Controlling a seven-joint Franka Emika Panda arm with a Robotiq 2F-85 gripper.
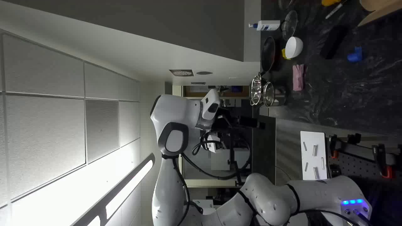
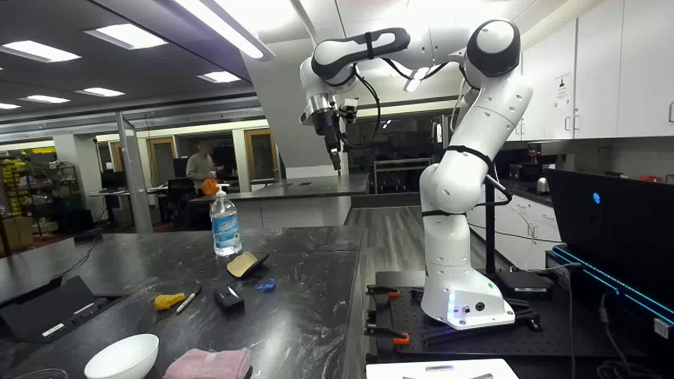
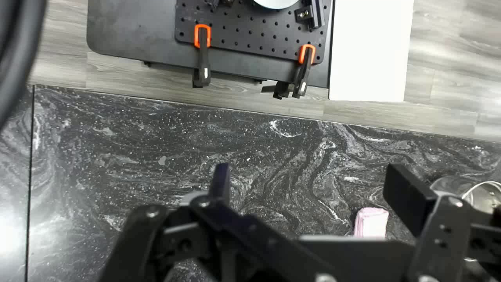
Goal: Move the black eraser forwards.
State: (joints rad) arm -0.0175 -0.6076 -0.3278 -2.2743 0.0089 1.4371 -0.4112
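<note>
The black eraser (image 2: pixel 229 299) is a small dark oblong block lying on the dark marbled counter. It also shows as a dark block in an exterior view (image 1: pixel 333 42), where the picture is turned sideways. The eraser does not show in the wrist view. My gripper (image 3: pixel 307 172) is open, its two fingers wide apart with nothing between them. It is raised high above the counter, well away from the eraser, as an exterior view shows (image 2: pixel 336 159). In an exterior view the gripper (image 1: pixel 259 123) appears dark against a dark background.
Around the eraser lie a blue object (image 2: pixel 267 285), a tan-lined case (image 2: pixel 243 265), a marker (image 2: pixel 188 300) and a yellow object (image 2: pixel 168 301). A white bowl (image 2: pixel 124 358), a pink cloth (image 2: pixel 210 364) and a pump bottle (image 2: pixel 225 226) also stand on the counter (image 2: pixel 310 316).
</note>
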